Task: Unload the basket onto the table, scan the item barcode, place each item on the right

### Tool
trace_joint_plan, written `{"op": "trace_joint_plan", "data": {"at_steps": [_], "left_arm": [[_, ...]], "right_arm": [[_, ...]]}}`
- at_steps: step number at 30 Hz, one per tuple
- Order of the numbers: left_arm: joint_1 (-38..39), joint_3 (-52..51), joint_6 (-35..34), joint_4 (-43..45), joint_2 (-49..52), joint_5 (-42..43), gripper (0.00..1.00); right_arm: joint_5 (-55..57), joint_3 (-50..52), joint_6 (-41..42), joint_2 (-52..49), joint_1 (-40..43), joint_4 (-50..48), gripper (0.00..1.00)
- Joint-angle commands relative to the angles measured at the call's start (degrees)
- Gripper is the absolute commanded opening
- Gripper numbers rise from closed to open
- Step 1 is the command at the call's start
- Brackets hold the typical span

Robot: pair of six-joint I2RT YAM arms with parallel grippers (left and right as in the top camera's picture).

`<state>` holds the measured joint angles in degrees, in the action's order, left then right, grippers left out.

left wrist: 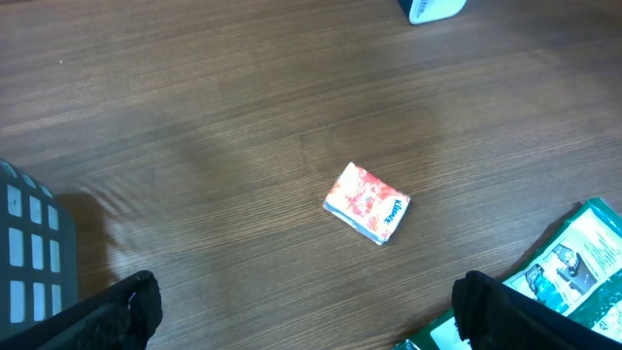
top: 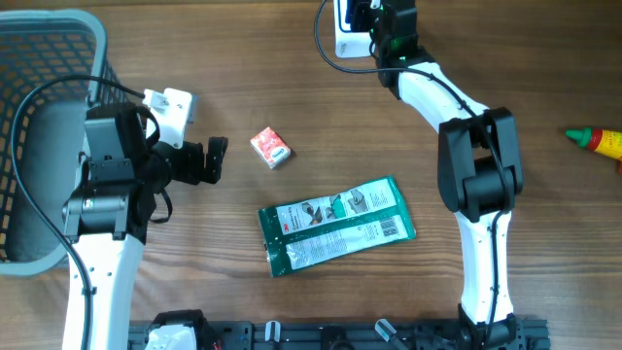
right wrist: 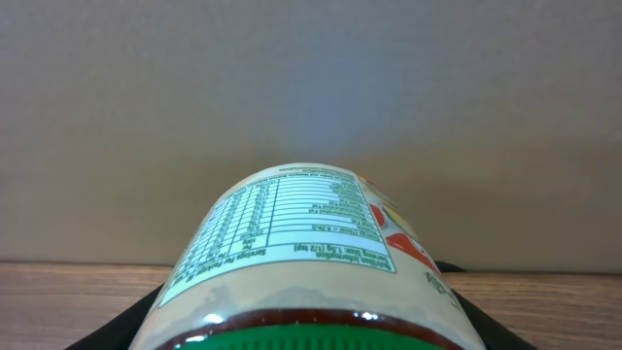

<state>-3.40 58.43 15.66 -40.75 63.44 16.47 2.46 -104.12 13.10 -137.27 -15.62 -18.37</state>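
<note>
Jar (right wrist: 311,258): pinched in right end effector (top: 379,31), mid-scan.
Left end effector (top: 216,160): spread, idle.
Scanner (top: 346,29): barcode likely needs turning toward it.

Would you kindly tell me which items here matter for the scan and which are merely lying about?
In the job: labelled jar, right gripper holding it, white scanner.
Lying about: small red packet, green pouch, grey basket, red bottle.

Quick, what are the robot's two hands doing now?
Left gripper: open, empty.
Right gripper: shut on the green-capped bottle.
</note>
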Motion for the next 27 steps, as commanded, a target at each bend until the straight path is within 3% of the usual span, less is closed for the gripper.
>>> {"op": "trace_joint_plan", "data": {"at_steps": [1,5,13,19,27], "left_arm": [[-0.3,-0.4,-0.5,0.1,0.1,1.1,1.00],[-0.3,-0.4,-0.5,0.1,0.1,1.1,1.00],[-0.3,-0.4,-0.5,0.1,0.1,1.1,1.00],[-0.3,-0.4,-0.5,0.1,0.1,1.1,1.00],[-0.3,-0.4,-0.5,0.1,0.1,1.1,1.00]], "right_arm": [[0.9,-0.5,-0.1,1.3,-0.3,0.5,0.46],[1.2,-0.5,0.7,7.4,0.6,6.4,0.43],[12.7,-0.5,2.1,20.2,9.1,32.8,0.45],[12.8,-0.4,3.7,18.8,22.3,49.8,0.46],[9.7,-0.4,2.9,11.8,37.7,55.3,0.48]]}}
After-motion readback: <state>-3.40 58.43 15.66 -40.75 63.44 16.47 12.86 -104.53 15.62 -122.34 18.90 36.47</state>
